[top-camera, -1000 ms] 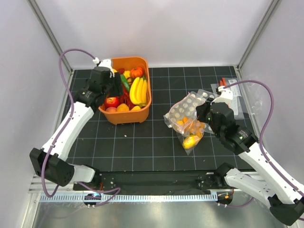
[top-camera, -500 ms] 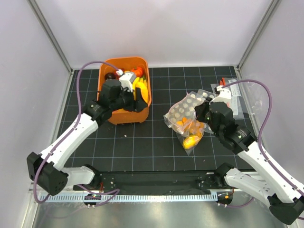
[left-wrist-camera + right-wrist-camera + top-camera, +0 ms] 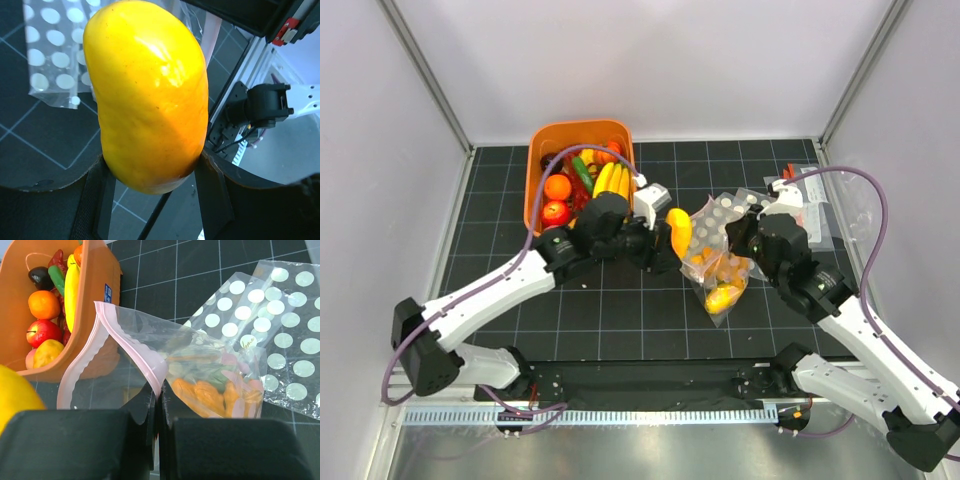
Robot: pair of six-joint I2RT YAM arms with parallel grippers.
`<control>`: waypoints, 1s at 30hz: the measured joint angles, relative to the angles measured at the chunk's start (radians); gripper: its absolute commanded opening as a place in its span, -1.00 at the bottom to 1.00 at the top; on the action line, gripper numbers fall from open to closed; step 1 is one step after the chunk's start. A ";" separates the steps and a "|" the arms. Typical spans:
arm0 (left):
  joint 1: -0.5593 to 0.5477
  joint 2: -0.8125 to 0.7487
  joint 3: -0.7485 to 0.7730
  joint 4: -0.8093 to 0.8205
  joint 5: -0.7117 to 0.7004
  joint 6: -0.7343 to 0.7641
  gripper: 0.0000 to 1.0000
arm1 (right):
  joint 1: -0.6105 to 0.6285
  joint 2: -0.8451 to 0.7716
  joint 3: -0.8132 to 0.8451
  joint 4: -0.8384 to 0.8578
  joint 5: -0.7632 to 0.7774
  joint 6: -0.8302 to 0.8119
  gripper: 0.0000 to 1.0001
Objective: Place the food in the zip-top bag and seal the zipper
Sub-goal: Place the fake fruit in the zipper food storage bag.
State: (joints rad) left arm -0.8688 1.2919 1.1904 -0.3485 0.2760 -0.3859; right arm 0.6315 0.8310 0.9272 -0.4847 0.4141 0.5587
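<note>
- L gripper (image 3: 667,243) is clamped on a yellow fruit (image 3: 150,95), which is held between the orange bin (image 3: 580,127) and the zip-top bag (image 3: 718,282).
- R gripper (image 3: 156,390) is pinched tight on the pink zipper (image 3: 150,362); one lip is lifted, so the mouth is held agape.
- Bag is seen R of centre on the black mat (image 3: 620,300), w/ orange & yellow food (image 3: 210,395) inside.
- Polka-dot bags (image 3: 280,315) are seen just beside it.
</note>
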 measured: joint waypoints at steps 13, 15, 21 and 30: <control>-0.093 0.202 0.201 -0.085 -0.048 0.023 -0.58 | 0.000 -0.009 -0.013 0.014 -0.043 0.000 -0.98; -0.095 0.222 0.242 -0.104 -0.064 0.027 -0.58 | 0.000 -0.009 -0.013 0.013 -0.047 0.000 -0.99; -0.105 0.242 0.341 -0.182 -0.163 0.031 -0.57 | 0.000 -0.026 -0.017 0.013 -0.051 0.000 -0.98; -0.123 0.287 0.399 -0.204 -0.181 0.031 -0.56 | 0.000 -0.040 -0.023 0.014 -0.050 0.002 -0.98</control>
State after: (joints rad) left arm -0.9916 1.5791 1.5890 -0.5529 0.0952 -0.3550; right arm 0.6315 0.7910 0.9043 -0.4706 0.3641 0.5602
